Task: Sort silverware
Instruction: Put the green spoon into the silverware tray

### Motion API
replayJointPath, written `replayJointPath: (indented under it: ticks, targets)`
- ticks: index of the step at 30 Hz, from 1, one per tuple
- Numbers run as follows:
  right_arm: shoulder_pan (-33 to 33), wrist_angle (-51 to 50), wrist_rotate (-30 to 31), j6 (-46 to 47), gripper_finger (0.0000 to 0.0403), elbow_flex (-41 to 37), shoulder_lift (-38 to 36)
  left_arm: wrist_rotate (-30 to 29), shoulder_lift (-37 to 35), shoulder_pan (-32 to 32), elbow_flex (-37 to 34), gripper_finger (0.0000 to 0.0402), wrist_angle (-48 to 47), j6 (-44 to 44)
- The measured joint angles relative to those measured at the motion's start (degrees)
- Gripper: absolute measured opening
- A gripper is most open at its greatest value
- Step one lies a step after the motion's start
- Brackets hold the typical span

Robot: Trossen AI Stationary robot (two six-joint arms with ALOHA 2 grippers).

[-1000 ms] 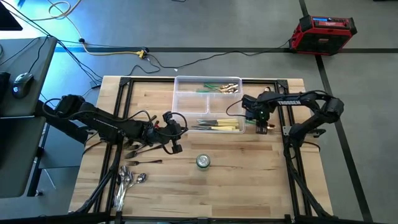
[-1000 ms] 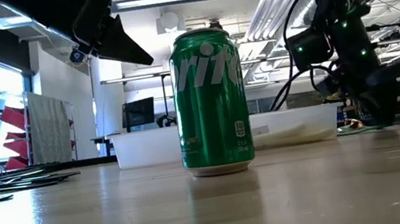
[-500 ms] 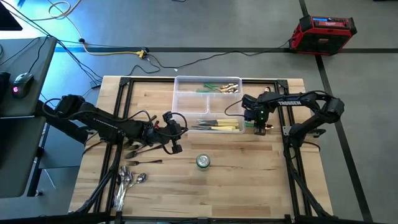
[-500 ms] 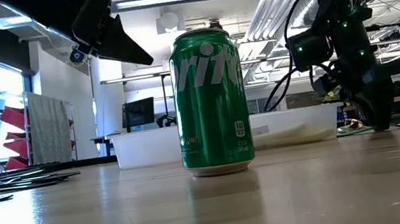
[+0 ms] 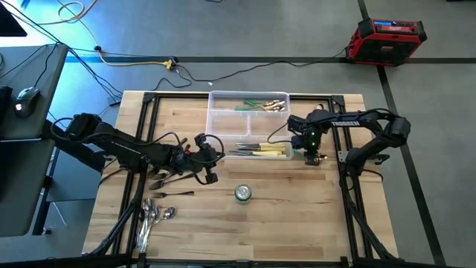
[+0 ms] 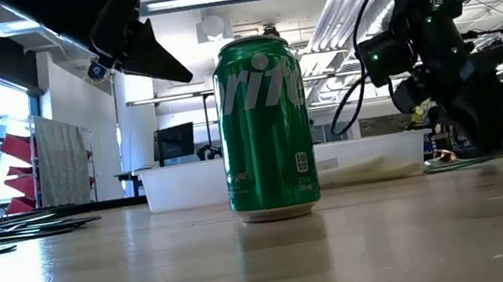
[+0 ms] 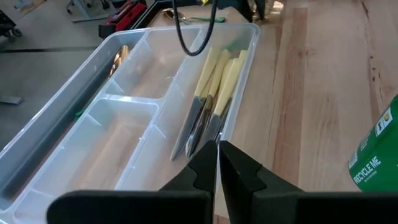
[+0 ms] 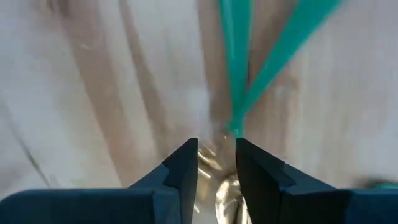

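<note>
The right gripper [image 8: 216, 163] has its jaws set narrowly apart with the shiny gold end of a green-handled piece [image 8: 235, 68] between them, low at the centre of the right wrist view; we cannot tell whether the fingers actually press on the metal. The left gripper [image 7: 218, 163] has its jaws pressed together on nothing.

In the right wrist view we see two slim teal-green handles crossing just above the dark fingers, lying on pale wood grain. In the high view we see the right gripper at centre right of the frame, on the table [image 5: 297, 216] just beside the right end of the clear plastic tray [image 5: 223, 123].

We see the cream-handled knives [image 7: 214, 81] lying side by side in the tray's long compartment, blades grey and matte, handles smooth and pale yellow. More green-handled pieces [image 5: 262, 105] rest in the tray's top compartment. At lower left of the high view, shiny silver spoons [image 5: 152, 217] lie bunched, with dark forks [image 5: 165, 181] just above them.

A green soda can [image 6: 264, 129] stands upright at the centre of the low view.

The left arm stretches from the left edge toward the middle, its gripper hovering near the tray's left end. The right arm folds in from the right, its wrist tipped downward to the table.
</note>
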Motion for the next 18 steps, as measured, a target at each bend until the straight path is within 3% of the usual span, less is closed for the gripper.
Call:
replayJointPath:
  ticks: [4, 12, 18]
  targets:
    - [-0.1, 0.5, 3.2, 1.4, 0.0094, 0.0, 0.0, 0.0, 0.0, 0.0, 0.0, 0.0000, -0.1, 0.0]
    - [0.9, 0.6, 2.7, 1.6, 0.0094, 0.0, 0.0, 0.0, 0.0, 0.0, 0.0, 0.0000, -0.1, -0.5]
    - [2.2, 2.1, 6.9, 2.9, 0.0094, -0.8, 0.0, 0.0, 0.0, 0.0, 0.0, 0.0000, -0.2, -0.5]
